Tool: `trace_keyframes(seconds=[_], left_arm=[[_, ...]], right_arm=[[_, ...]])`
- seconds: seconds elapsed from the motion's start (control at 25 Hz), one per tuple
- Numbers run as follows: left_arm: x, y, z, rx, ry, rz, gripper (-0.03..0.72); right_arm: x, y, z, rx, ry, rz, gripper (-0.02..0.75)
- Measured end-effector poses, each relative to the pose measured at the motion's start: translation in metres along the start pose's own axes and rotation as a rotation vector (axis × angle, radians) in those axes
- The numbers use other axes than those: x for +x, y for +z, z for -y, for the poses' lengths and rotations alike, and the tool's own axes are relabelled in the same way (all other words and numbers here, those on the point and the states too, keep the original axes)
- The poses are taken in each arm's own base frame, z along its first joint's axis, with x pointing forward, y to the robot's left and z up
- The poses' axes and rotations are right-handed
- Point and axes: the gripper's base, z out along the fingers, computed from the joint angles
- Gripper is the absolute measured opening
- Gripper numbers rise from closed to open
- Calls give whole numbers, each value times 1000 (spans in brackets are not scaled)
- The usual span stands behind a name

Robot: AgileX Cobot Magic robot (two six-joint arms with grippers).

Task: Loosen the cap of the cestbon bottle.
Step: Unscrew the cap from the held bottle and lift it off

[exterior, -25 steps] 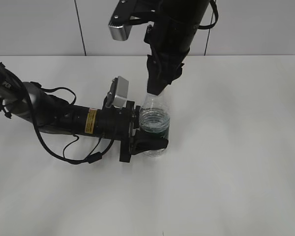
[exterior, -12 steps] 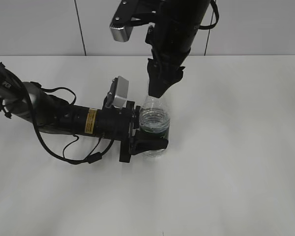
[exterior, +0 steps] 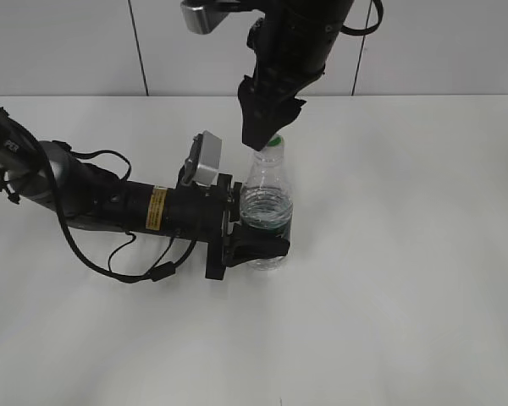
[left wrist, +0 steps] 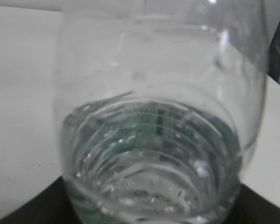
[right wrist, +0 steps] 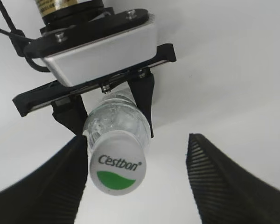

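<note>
The cestbon bottle [exterior: 266, 211] stands upright on the white table, clear with a dark green band, and fills the left wrist view [left wrist: 154, 140]. My left gripper [exterior: 256, 247] is shut on its lower body. The white cap [exterior: 273, 142] with its green mark sits on the neck; in the right wrist view [right wrist: 116, 161] it reads "Cestbon". My right gripper [exterior: 261, 135] hangs just above the cap, open, its fingers [right wrist: 135, 179] spread, the cap close by the left finger and clear of the right one.
The white table [exterior: 406, 254] spreads around the bottle, with a grey panelled wall behind. The left arm [exterior: 110, 203] lies low across the table's left side with looping cables.
My right gripper has opened and lifted off the cap, shifting slightly left. The cap now shows. The bottle and left gripper have not moved.
</note>
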Motion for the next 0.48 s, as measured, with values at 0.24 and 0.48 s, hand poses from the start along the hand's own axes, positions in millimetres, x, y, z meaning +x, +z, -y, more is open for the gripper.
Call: trace_keyframes(seconds=[0.24, 0.48], left_arm=[[0, 0, 0, 0, 0, 0, 412], [0, 0, 0, 0, 0, 0, 412]], right_arm=[[-3, -17, -3, 13, 201, 41, 503], [-3, -20, -3, 8, 584, 50, 503]])
